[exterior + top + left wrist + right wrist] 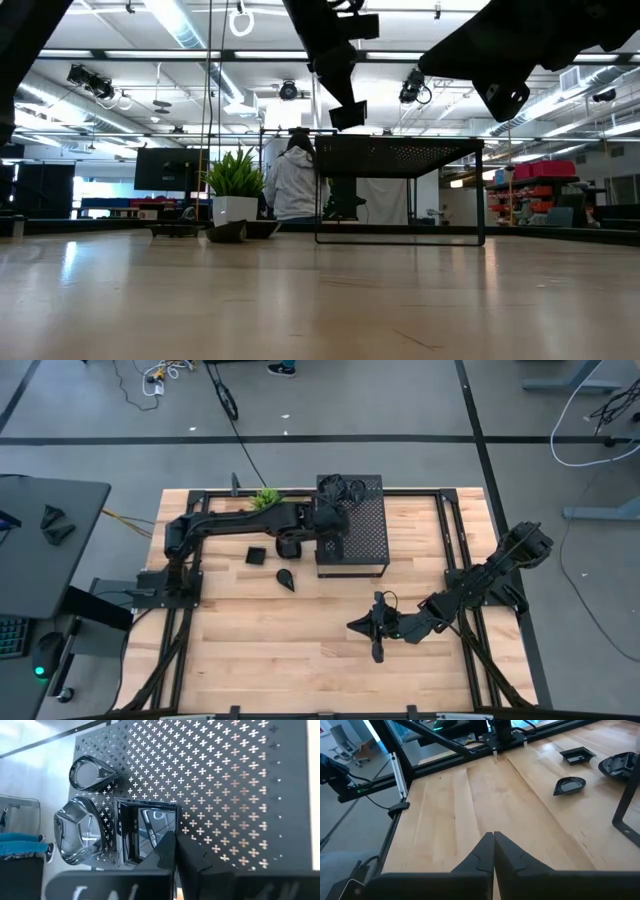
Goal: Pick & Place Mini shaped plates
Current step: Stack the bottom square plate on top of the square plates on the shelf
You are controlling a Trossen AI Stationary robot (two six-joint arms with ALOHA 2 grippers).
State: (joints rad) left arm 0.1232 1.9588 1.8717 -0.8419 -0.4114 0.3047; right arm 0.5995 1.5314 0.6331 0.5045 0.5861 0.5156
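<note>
The left gripper (pixel 332 512) hung over the far end of the black perforated box (pixel 365 545), its fingers (pixel 167 852) closed on the wall of a square plate. Two glossy black mini plates rested on the box top just beyond the fingertips: a teardrop plate (pixel 90 772) and a rounded faceted plate (pixel 77 836). Three more plates remained on the wooden worktop (pixel 300 650) to the left of the box: a square one (pixel 257 555), a teardrop one (pixel 286 579) and a further dish (pixel 288 547) close against the box, partly hidden under the left arm. The right gripper (pixel 377 625) waited near the front of the worktop, well apart from the plates, its fingers (pixel 482 852) shut and empty. A small green potted plant (pixel 266 498) stood at the back edge. The dishes looked stiff, light and slick, probably breakable if dropped; their raised rims seemed the surest place to pinch, one finger inside the wall and one outside, since the shiny flat bases offered little purchase.
</note>
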